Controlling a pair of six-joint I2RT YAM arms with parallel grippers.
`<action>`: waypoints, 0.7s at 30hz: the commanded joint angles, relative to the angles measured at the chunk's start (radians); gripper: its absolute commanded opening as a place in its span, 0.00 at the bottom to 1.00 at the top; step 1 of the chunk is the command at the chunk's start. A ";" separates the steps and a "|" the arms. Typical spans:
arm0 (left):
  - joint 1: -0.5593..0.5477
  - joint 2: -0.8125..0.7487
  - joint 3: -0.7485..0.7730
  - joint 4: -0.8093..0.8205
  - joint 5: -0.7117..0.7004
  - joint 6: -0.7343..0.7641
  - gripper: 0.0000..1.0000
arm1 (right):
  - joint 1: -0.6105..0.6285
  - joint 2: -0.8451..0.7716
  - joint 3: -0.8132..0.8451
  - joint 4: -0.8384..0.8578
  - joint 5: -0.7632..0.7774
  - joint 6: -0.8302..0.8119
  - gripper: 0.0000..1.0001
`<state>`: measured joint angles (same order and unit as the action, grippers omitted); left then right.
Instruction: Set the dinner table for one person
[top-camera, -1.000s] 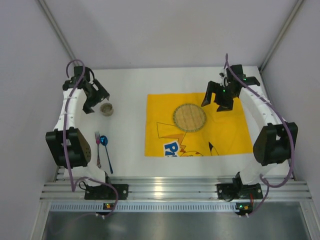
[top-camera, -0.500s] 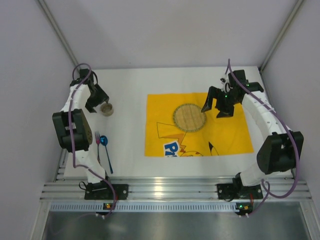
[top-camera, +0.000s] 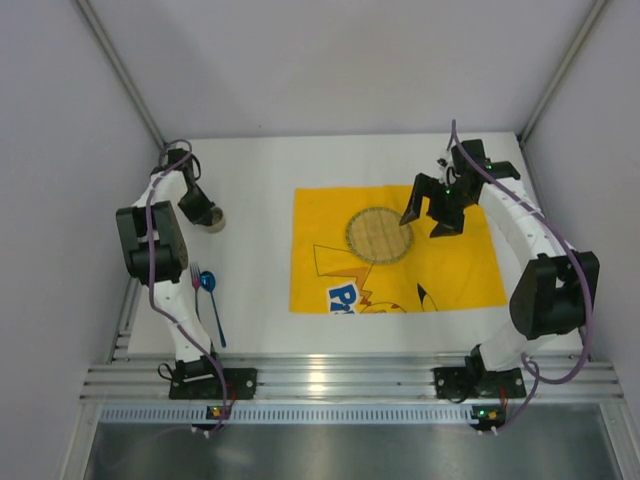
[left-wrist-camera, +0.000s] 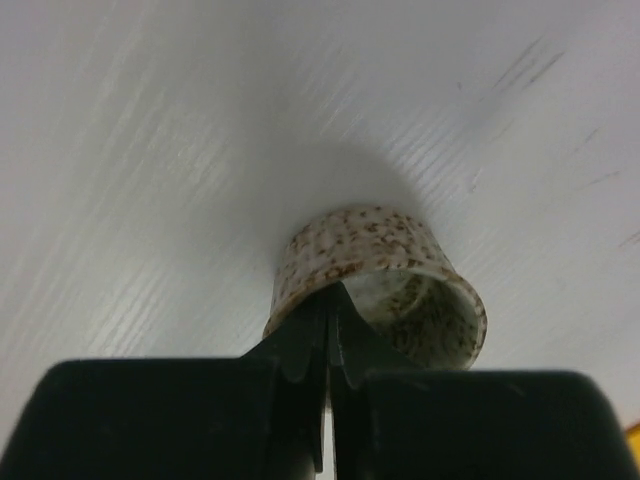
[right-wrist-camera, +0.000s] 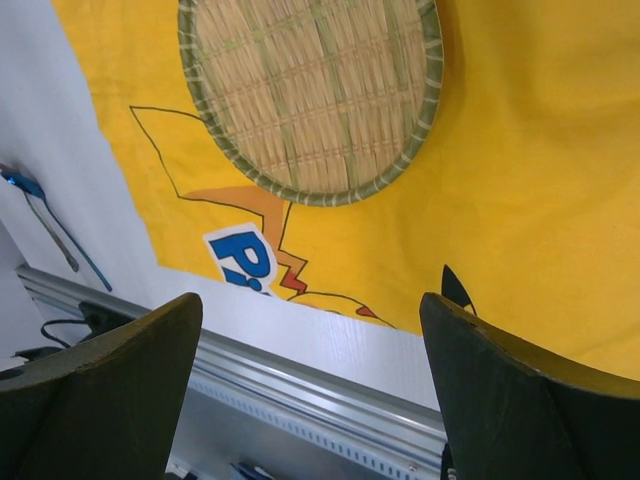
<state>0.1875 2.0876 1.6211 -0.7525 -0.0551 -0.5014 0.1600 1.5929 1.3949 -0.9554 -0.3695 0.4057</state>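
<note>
Left wrist view: the left hand (left-wrist-camera: 327, 345) is pinched nearly shut on the near wall of one speckled cup (left-wrist-camera: 365, 245), with that wall caught between the two dark fingers. The cup's inside shows speckled glaze. Its bottom is hidden behind the fingers. Its base meets its own shadow on the white surface (left-wrist-camera: 150, 150). From above, the left hand covers only part of the cup, so much of it still shows at the far left of the surface.

One fork (top-camera: 196, 293) and one blue spoon (top-camera: 207, 283) lie side by side on the surface, near the left arm's base. The fork is thin and hard to make out.

The right hand (right-wrist-camera: 310, 305) hangs with its two fingers (right-wrist-camera: 110, 390) spread wide and nothing between them, above the right part of one yellow placemat (right-wrist-camera: 520, 170). One round woven mat (right-wrist-camera: 310, 95) lies on the far half of the placemat. Its far edge is cut off in the right wrist view. A cartoon print on the placemat is partly covered by the woven mat.

The surface fills the whole floor of the cell, under every item, and one ribbed aluminium rail (top-camera: 340, 378) runs along its near edge.
</note>
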 joint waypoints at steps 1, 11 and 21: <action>0.003 0.019 0.054 0.005 0.050 0.026 0.02 | 0.022 0.019 0.099 -0.003 -0.019 0.015 0.90; 0.003 -0.075 0.068 0.004 0.038 0.072 0.19 | 0.131 0.168 0.366 -0.081 -0.006 0.012 0.90; 0.004 -0.202 0.016 0.042 0.012 0.077 0.62 | 0.187 0.171 0.345 -0.088 0.014 0.008 0.90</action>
<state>0.1875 1.9224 1.6421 -0.7238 -0.0216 -0.4370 0.3328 1.7741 1.7351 -1.0206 -0.3676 0.4126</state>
